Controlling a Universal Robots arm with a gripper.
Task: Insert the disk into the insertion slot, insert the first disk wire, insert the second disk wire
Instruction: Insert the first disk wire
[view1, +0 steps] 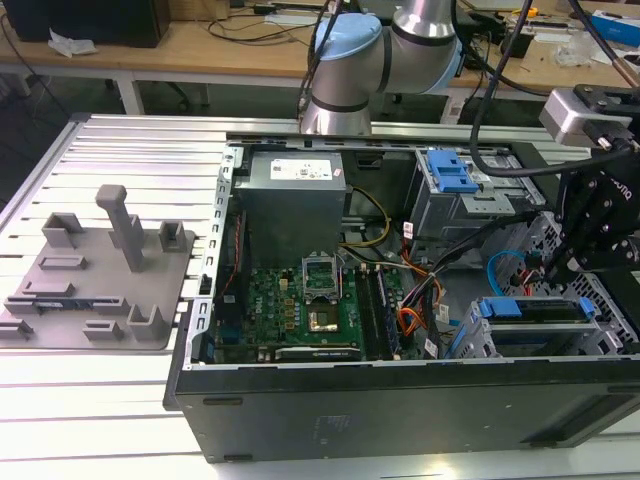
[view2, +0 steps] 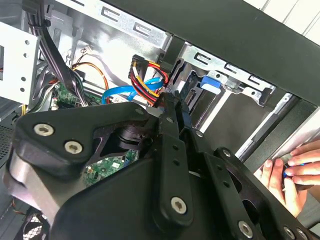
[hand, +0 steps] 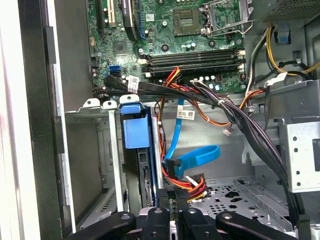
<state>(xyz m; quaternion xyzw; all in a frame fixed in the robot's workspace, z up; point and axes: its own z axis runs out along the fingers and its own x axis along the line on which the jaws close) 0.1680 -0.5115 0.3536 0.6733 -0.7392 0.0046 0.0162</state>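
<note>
Ribbed aluminium table (view1: 120, 400) in a workshop, cluttered benches behind.

1. computer case (view1: 400, 410): black, side panel off, lying across the table's middle and reaching toward the edge at the exterior view's right. A green motherboard (view1: 300, 300) and a grey power supply (view1: 290, 200) are inside.
2. fixture plate (view1: 90, 280): grey, with upright pegs, near the table edge at the exterior view's left, well apart from the case's drive end.
3. insertion slot (view1: 468, 340): grey sheet-metal cage in the case's near corner, at the exterior view's right.
4. disk (view1: 535, 310): in a bright blue carrier, seated on edge inside the insertion slot.
5. drive box (view1: 450, 190): larger, grey, with a blue tab, against the case's far wall.
6. blue flat cable (hand: 192, 157): looped, its black end just beside the disk's rear edge. Whether it is fully seated cannot be told.
7. wire bundle (hand: 195, 186): red, yellow and black, ending in a black plug close under the blue cable's end.
8. gripper (view1: 572, 268): black, reaching down into the case just beside the disk, jaws clenched on the wire bundle's plug.
9. hand (view2: 292, 172): a person's, resting outside the case's edge.
</note>
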